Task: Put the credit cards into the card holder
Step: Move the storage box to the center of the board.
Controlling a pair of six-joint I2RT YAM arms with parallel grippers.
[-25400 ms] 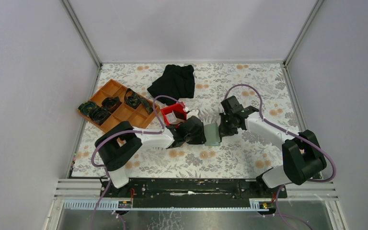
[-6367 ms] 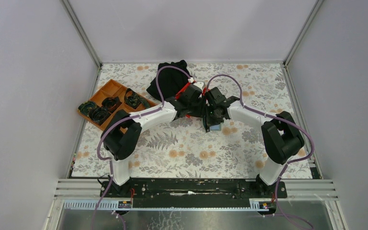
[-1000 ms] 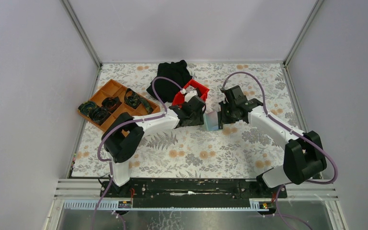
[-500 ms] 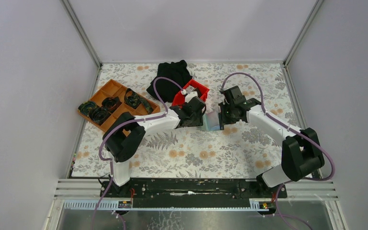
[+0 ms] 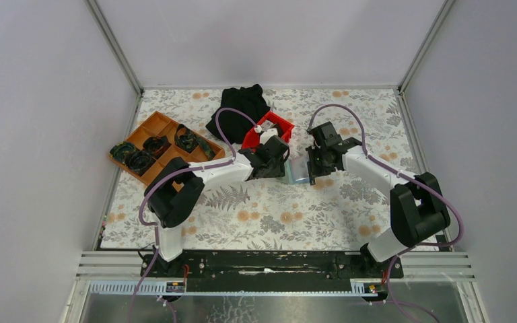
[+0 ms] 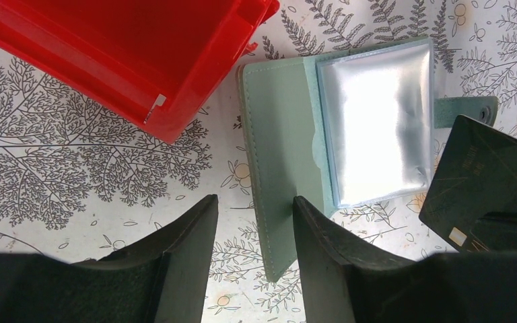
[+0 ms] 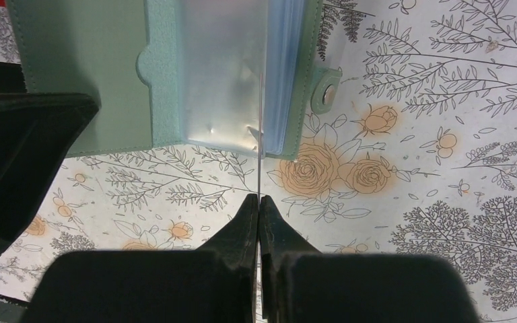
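One card [image 7: 260, 134] in right gripper [image 7: 260, 199]

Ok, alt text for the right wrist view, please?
The right gripper is shut on a thin stiff credit card, seen edge-on, its far end over the clear plastic sleeves of the open grey-green folding card holder. The holder lies on a floral tablecloth.

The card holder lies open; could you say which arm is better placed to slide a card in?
Right. The right gripper is shut on a card, edge-on at the card holder's clear sleeves; the left gripper stands open, straddling the cover.
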